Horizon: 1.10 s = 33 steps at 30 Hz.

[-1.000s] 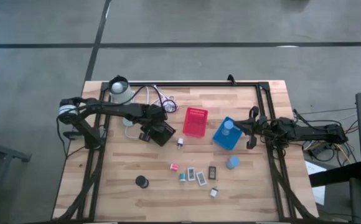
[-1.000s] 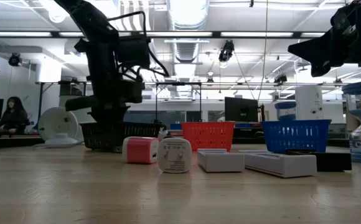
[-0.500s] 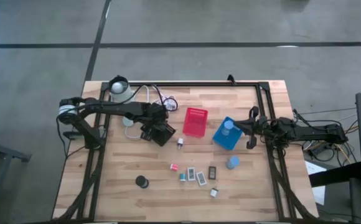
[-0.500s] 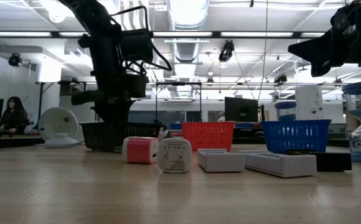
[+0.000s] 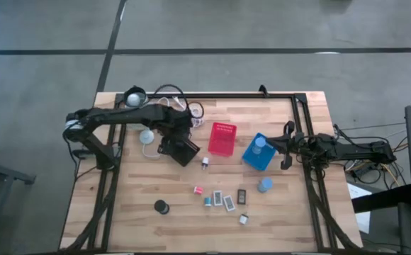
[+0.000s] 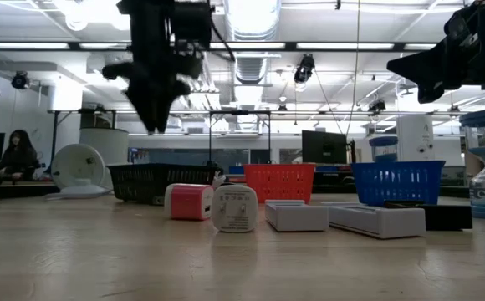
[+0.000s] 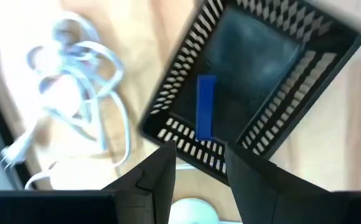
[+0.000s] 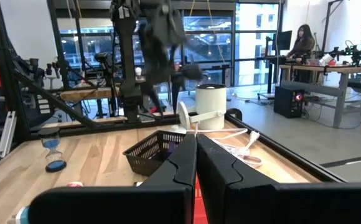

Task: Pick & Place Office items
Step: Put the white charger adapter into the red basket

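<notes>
Left gripper (image 7: 198,171): raised above the black mesh bin (image 5: 178,149), clear of it; fingers (image 7: 155,177) parted with a narrow gap, nothing between them. In the left wrist view a blue strip (image 7: 205,107) lies on the floor of the black mesh bin, beyond the fingertips and apart from them. In the low view the left gripper (image 6: 152,125) hangs well above the bin rim.

Right gripper (image 8: 196,163): at the right side of the worktop (image 5: 120,212), just beside the blue mesh bin (image 5: 259,153); fingers pressed together, empty.

Office items, loose on the worktop, all well apart from both grippers:
- 1 black disc (image 5: 161,206), near the front left.
- 1 pink block (image 5: 198,190), with 1 teal block (image 5: 208,201) just beside it.
- 2 white blocks (image 5: 224,200) side by side, right of the teal block.
- 1 dark block (image 5: 241,195) and 1 small white piece (image 5: 243,219) nearer the front.
- 1 pale-blue round piece (image 5: 265,185) in front of the blue mesh bin; another (image 5: 260,144) at that bin, whether inside or on its rim cannot be told.
- 1 small item (image 5: 205,163) between the black mesh bin and the red mesh bin (image 5: 222,139).

Other: white lamp (image 5: 134,98) with coiled cable (image 7: 75,99) at the back left.
</notes>
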Motion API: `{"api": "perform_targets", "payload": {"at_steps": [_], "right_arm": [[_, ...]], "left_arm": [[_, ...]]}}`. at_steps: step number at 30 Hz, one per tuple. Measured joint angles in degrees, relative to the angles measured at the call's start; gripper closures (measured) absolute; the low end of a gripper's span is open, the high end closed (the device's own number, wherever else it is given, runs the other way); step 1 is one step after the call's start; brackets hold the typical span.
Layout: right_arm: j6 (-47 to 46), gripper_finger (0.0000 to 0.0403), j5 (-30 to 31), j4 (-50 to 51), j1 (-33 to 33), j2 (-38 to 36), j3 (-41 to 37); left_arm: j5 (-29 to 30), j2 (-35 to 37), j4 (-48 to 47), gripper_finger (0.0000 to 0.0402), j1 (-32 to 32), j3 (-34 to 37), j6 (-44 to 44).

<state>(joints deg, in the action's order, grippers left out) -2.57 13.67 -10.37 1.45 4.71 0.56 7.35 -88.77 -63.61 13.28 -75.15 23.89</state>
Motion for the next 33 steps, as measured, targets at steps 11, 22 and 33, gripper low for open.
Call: {"api": "perform_targets", "payload": {"at_steps": [11,22,33], "right_arm": [[-0.32,0.0394,-0.1,0.29,0.04,-0.04,0.0],[-1.53,0.0394,-0.09,0.28,0.04,-0.07,0.0],[-2.22,0.0394,-0.13,1.18,0.04,0.0,0.0]], "left_arm": [[-6.98,17.07,1.54,0.0298,-0.02,-3.26,-6.02],[-17.82,40.06,40.66,0.0394,-0.08,21.13,-19.14],[-19.47,56.62,71.76,0.0397,-0.19,46.64,-22.21]]}}
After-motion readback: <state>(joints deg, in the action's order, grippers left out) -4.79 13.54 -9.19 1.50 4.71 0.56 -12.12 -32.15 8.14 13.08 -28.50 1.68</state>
